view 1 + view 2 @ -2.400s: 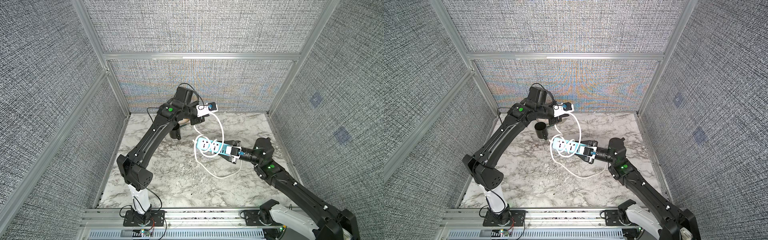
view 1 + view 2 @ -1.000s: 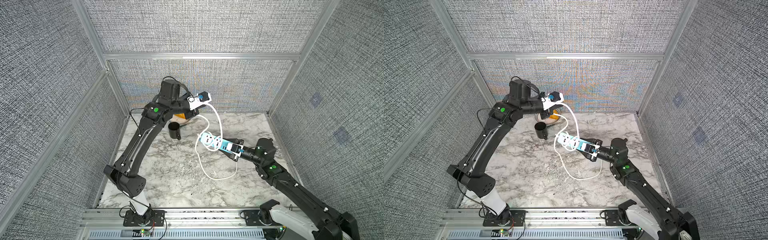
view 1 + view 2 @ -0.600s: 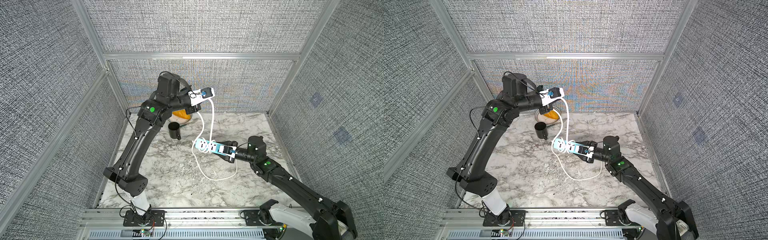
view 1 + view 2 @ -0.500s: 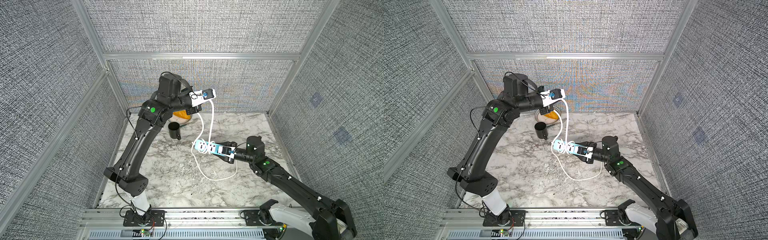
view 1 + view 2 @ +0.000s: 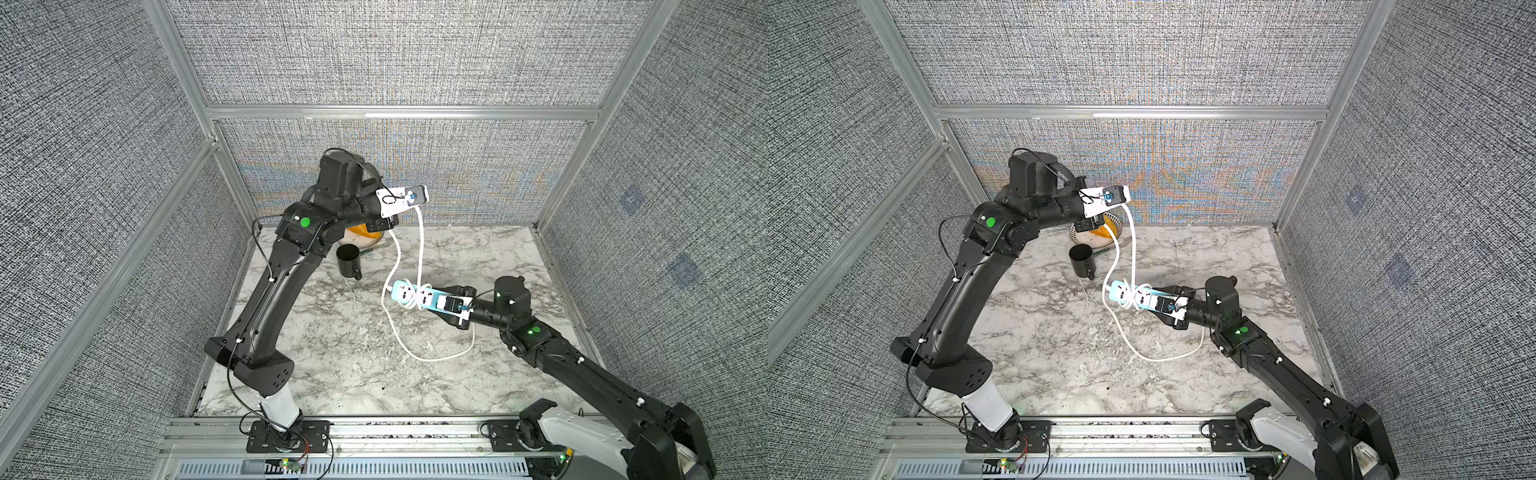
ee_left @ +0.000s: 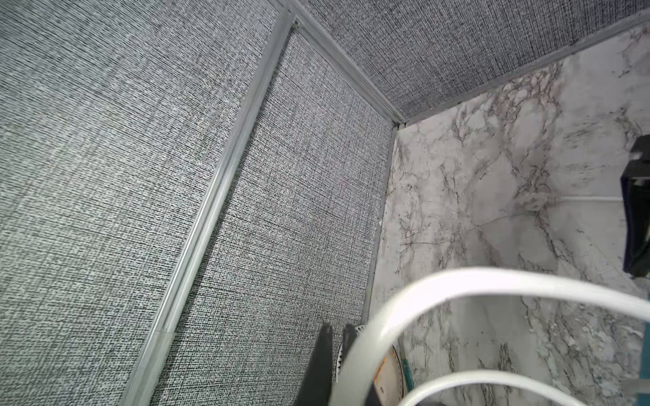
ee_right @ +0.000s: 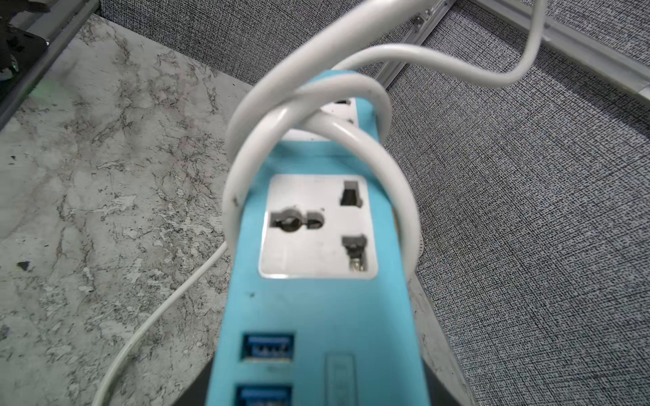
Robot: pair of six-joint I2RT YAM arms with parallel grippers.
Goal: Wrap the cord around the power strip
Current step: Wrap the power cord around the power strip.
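Our left claw (image 5: 417,198), raised near the desk's (image 5: 332,353) back edge, is clenched on the cord (image 5: 420,245). The turns round the power strip (image 5: 415,296), held above mid-desk, look loose, so slack could slip them off its free end. Our right claw (image 5: 451,305) clamps only one end; a pull might twist it.

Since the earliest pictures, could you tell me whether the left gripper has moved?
Yes: the left gripper has risen, now higher against the back wall.

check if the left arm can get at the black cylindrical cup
Probably not: the raised left gripper is shut on the thick white cord, though nothing covers the black cylindrical cup.
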